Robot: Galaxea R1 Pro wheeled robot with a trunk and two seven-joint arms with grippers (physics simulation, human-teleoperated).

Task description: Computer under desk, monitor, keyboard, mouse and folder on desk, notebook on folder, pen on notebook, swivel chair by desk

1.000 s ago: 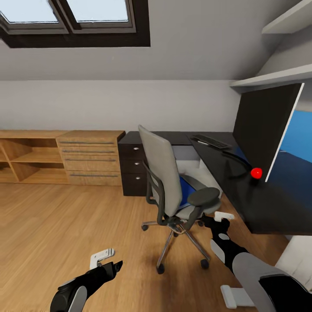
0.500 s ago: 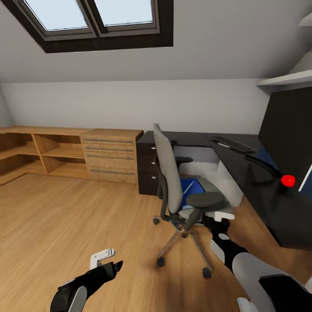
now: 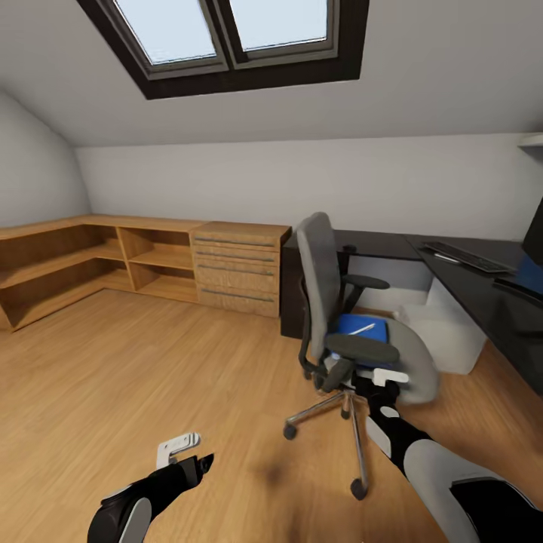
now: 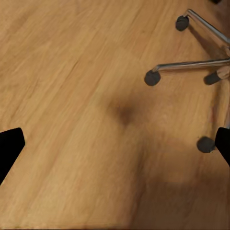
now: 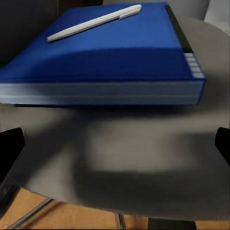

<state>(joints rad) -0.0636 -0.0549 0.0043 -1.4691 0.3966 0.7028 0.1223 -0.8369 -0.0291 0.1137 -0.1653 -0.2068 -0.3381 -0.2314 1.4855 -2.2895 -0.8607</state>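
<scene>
The right tool point(image 3: 386, 381) was spread wide, holding nothing, right at the front of the chair point(image 3: 332, 302) seat. The left tool point(image 3: 185, 452) hung over the floor point(image 3: 151, 362), spread too. The blue folder point(image 5: 110, 52) lay on the seat with the pen point(image 5: 93, 22) on top. If the tool tipped the folder, the pen could roll off. If it bumped the chair, the chair could roll away. The right wrist view showed the folder's thick side. The head view showed the counter point(image 3: 490, 294) and keyboard point(image 3: 467, 258) nearby.
</scene>
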